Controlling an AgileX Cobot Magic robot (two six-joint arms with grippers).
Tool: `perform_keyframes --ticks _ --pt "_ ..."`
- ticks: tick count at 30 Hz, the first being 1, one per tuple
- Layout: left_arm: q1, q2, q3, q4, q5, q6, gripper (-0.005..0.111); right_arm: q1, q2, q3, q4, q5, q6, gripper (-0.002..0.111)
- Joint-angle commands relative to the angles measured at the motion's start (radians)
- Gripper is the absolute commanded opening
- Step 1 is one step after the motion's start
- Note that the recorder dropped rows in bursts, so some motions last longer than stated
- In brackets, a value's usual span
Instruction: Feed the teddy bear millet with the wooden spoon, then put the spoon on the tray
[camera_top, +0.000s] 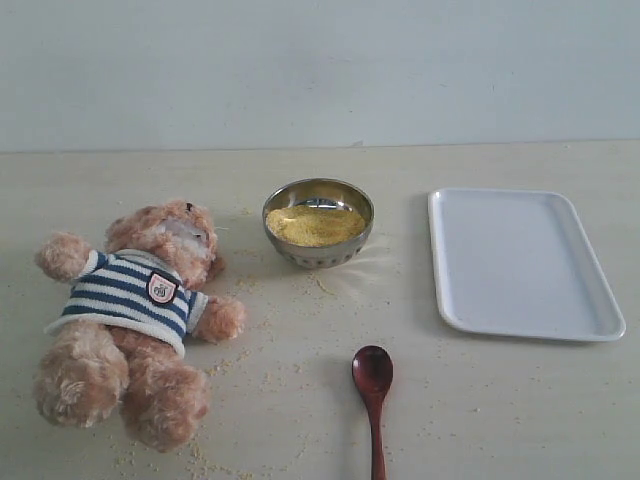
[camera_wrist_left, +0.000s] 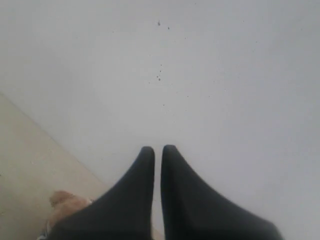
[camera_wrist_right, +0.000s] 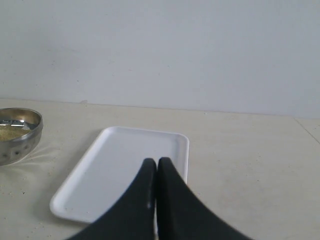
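Teddy bear (camera_top: 130, 310), millet (camera_top: 313, 225), wooden spoon (camera_top: 374, 392), tray (camera_top: 520, 262) lie apart.

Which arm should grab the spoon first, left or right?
Probably left, though the wooden spoon lies slightly right of centre, nearer the tray than the teddy bear. The right gripper, shut, faces the tray, while the left gripper faces the wall.

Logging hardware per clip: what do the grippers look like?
The left gripper and right gripper each show two matte black fingers, broad at the base, tapering to rounded tips. No cables or labels visible; the arms themselves are out of view.
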Motion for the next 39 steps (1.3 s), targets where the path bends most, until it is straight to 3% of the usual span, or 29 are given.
perform_keyframes --ticks 1,4,6,9,12,16,21,23,28,32,39 --pt "0.003 -0.003 -0.004 -0.011 0.036 -0.033 0.005 0.003 -0.005 0.0 -0.008 -0.01 0.0 0.0" --pt "0.003 -0.003 -0.004 -0.013 0.081 -0.057 0.005 0.003 -0.005 0.0 -0.008 -0.01 0.0 0.0" --pt "0.003 -0.003 -0.004 -0.015 0.103 -0.162 0.005 0.003 -0.005 0.0 -0.008 -0.01 0.0 0.0" --pt "-0.003 -0.003 -0.012 -0.004 0.053 -0.27 0.005 0.003 -0.005 0.0 -0.008 -0.01 0.0 0.0" --pt "-0.058 -0.003 -0.097 0.18 0.019 -0.267 0.005 0.003 -0.005 0.0 -0.008 -0.01 0.0 0.0" --pt "-0.156 0.012 -0.267 0.382 0.144 -0.264 0.005 0.003 -0.005 0.0 -0.008 -0.01 0.0 0.0" --pt "-0.253 0.18 -0.426 0.382 0.309 -0.057 0.011 0.003 -0.005 0.0 -0.008 -0.01 0.0 0.0" --pt "-0.284 0.285 -0.492 0.38 0.346 0.039 0.026 0.003 -0.005 0.0 -0.008 -0.01 0.0 0.0" --pt "-0.312 0.583 -0.653 0.355 0.51 0.218 0.082 0.003 -0.005 0.0 -0.008 -0.01 0.0 0.0" --pt "-0.312 0.802 -0.783 0.249 0.603 0.393 0.081 0.003 -0.005 0.0 -0.008 -0.01 0.0 0.0" --pt "-0.312 1.174 -0.942 -0.069 0.696 0.747 0.079 0.003 -0.005 0.0 -0.008 -0.01 0.0 0.0"
